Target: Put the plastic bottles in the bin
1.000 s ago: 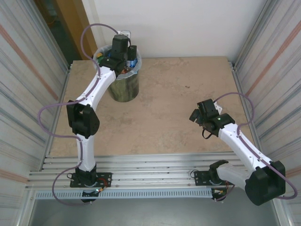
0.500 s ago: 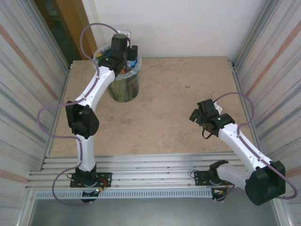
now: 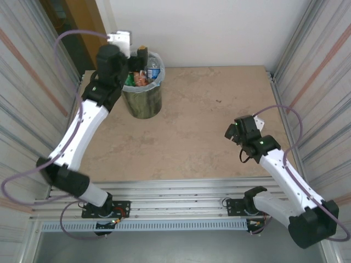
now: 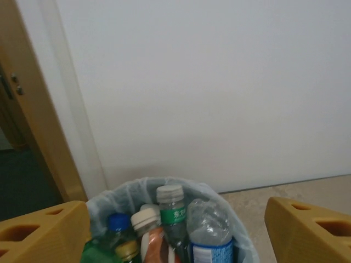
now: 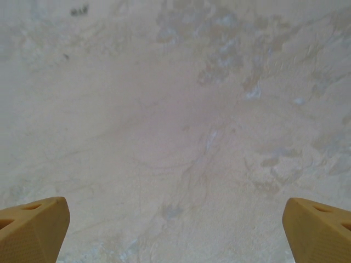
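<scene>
Right wrist view, near end first: what's there? (desk)

My right gripper (image 5: 175, 233) hangs over bare table (image 5: 175, 109), fingers spread wide with nothing between them. On the top camera that arm sits at the right side, well apart from the bin. (me)

And across the table? (desk)

Going outward on the top camera, I find no bottle lying on the stone-patterned surface, from the rail by the arm bases to the far edge. The bin (image 3: 143, 101) stands upright in the far left corner, its pale liner folded over the rim. My left gripper (image 3: 140, 53) is raised by the left side of its mouth. On the left wrist view those fingers (image 4: 46, 233) stand apart and empty, with the bin's opening below and between them. (me)

Contents? (desk)

The plastic bottles (image 4: 181, 230) are inside, packed up to rim level: a clear one with a blue label, one with a green label and pale cap, a blue cap, something orange-brown. I can't count them, because the lower ones are hidden. Behind is the white wall (image 4: 219, 82). (me)

So, done? (desk)

I judge the loading finished or next to it, since every bottle I can see is in the bin. What's left is drawing the left arm clear and checking the patches the arms cover. (me)
</scene>
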### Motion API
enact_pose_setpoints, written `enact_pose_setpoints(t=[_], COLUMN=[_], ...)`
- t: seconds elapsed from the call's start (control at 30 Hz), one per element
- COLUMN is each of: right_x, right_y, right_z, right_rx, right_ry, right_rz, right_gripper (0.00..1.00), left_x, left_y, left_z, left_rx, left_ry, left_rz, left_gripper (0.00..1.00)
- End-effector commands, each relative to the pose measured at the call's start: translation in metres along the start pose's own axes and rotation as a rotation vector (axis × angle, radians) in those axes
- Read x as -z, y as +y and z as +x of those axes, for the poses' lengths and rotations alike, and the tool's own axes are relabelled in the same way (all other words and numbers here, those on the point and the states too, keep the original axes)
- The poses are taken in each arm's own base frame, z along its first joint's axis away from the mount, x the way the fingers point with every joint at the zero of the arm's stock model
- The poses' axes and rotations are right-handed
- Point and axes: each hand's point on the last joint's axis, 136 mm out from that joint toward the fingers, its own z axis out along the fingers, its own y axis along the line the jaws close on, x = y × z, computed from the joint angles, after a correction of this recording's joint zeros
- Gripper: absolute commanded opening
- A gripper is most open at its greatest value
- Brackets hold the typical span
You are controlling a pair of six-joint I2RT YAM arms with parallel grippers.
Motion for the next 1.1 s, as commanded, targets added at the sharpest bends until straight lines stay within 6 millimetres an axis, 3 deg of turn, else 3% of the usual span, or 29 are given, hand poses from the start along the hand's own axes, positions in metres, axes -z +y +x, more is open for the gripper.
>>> enact_pose_setpoints(t=[0.0,0.1,0.23,0.43,0.7,0.83,1.07], right_x=[0.024,0.039,0.054,0.067,0.061,0.053,0.027], right_y=[-0.005,-0.012,-0.017,-0.023,-0.054,-0.045,-0.041], right_z=[-0.031,-0.043,-0.053,-0.056,-0.062,-0.063,-0.058], right_rx=[0.031,0.047,0.11,0.152,0.086,0.143,0.219], right_ry=[-0.148,-0.243,-0.376,-0.508,-0.586,-0.599,-0.579], right_rz=[-0.01,-0.028,-0.077,-0.123,0.025,-0.003,0.008], right_gripper=[0.98,0.98,0.98,0.98,0.98,0.98,0.98], left_x=[0.032,0.068,0.106,0.14,0.152,0.144,0.128], left_y=[0.02,0.039,0.061,0.086,0.118,0.125,0.13], left_z=[0.009,0.031,0.076,0.148,0.224,0.257,0.294], left_rx=[0.012,0.032,0.071,0.078,0.05,0.092,0.079], left_ry=[-0.047,-0.048,-0.022,0.037,0.088,0.122,0.15], left_rz=[-0.069,-0.121,-0.186,-0.28,-0.396,-0.382,-0.351], left_gripper=[0.89,0.94,0.99,0.99,0.99,0.99,0.98])
